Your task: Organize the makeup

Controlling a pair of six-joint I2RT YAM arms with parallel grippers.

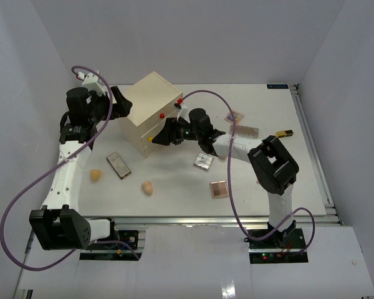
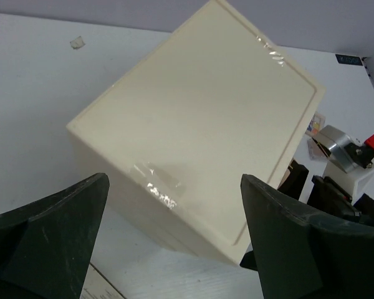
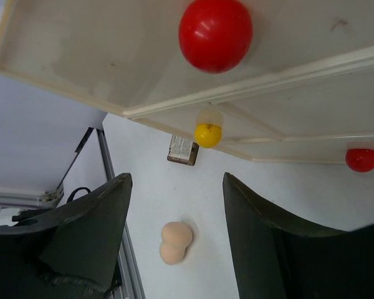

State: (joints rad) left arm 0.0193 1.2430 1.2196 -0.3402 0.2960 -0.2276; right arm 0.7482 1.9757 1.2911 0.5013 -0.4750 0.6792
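White matte surface (image 1: 174,202) is strewn with flat rectangular palettes (image 1: 118,165) and rounded peach sponges (image 1: 148,187) near a smooth cream chest (image 1: 151,99). The left hand (image 2: 173,180) is held wide open over its top, empty. The right hand (image 3: 177,177) is parted before a glossy yellow knob (image 3: 207,134), nothing gripped.

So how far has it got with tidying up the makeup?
Nothing looks put away yet: the palettes, sponges and lipstick lie loose on the table. Right now the open, empty right gripper faces the yellow knob on the chest; the open left gripper is by the chest. Sorting every item remains.
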